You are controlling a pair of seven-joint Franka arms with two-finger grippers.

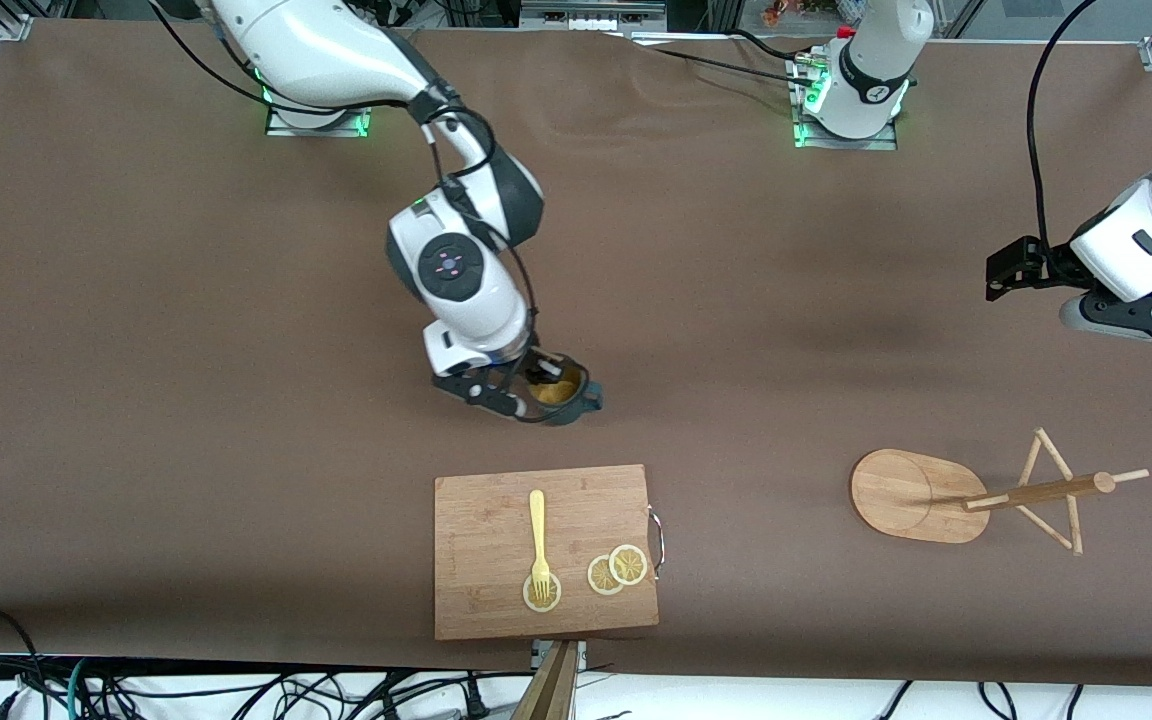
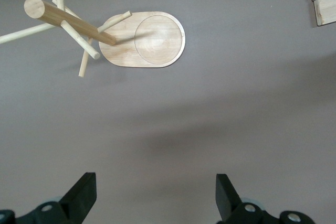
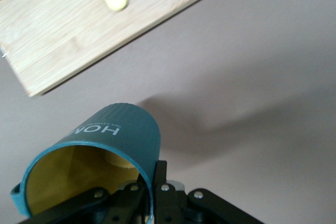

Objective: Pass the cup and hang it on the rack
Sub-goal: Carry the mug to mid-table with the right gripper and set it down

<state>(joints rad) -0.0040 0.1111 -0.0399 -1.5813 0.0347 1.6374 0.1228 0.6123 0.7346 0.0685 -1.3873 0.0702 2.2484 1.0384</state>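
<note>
Right gripper [image 1: 534,392]: closed on the rim of the cup [image 1: 564,397], one finger inside, one outside
Cup: held just above the brown surface [image 1: 186,330], over bare cloth beside the cutting board [image 1: 546,550]
Right wrist view only: white lettering on the cup's ribbed teal wall [image 3: 118,135]
Left gripper [image 2: 153,192]: wide apart, holding nothing, waiting over the surface near the rack [image 1: 976,497]
Rack: upright at the left arm's end
Board: fork [image 1: 538,535], lemon slices [image 1: 617,570]

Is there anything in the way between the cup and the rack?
Nothing visible. The right end effector grips the cup; only bare table lies between it and the rack. The cutting board sits nearer the front camera.
</note>
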